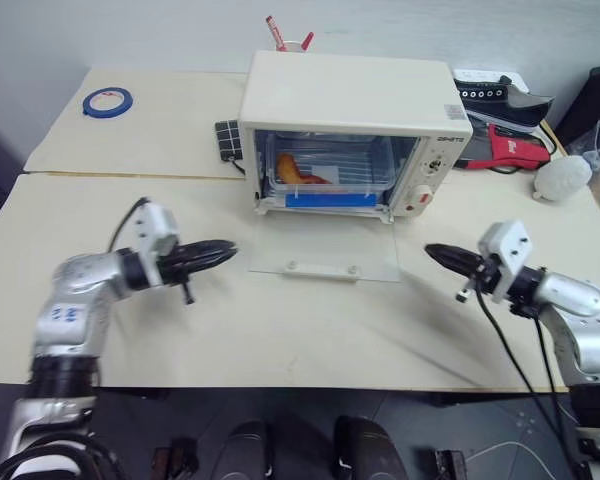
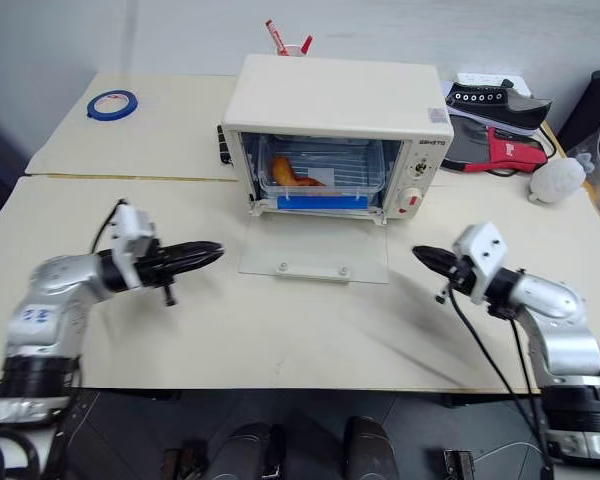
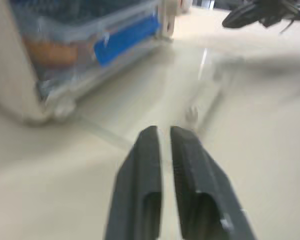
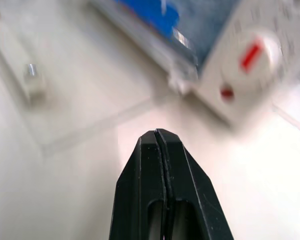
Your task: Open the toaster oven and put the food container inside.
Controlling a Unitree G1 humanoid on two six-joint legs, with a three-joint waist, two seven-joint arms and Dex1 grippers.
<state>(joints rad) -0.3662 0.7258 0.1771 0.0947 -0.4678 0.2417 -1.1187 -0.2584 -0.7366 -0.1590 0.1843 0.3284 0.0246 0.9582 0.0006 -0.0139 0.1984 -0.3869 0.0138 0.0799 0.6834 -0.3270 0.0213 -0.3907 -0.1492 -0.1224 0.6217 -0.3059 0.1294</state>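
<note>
The cream-white toaster oven [image 1: 350, 95] stands at the back middle of the table. Its glass door [image 1: 325, 250] is folded down flat onto the table. Inside on the rack lies the food container [image 1: 330, 170], clear with a blue clip strip along the front and orange-brown food in it. Left of the door, my left gripper [image 1: 230, 250] points level toward it, with a narrow gap between its fingers [image 3: 150, 150] and nothing held. On the door's right, my right gripper [image 1: 430, 252] points back at it, shut and empty; the right wrist view shows its fingers [image 4: 145, 165] pressed together.
A blue tape roll [image 1: 108, 101] lies at the back left. Dark shoes [image 1: 500, 95], a red and black item [image 1: 510, 145] and a white lump [image 1: 562, 177] sit to the oven's right. A small black pad [image 1: 228, 138] lies by the oven's left side.
</note>
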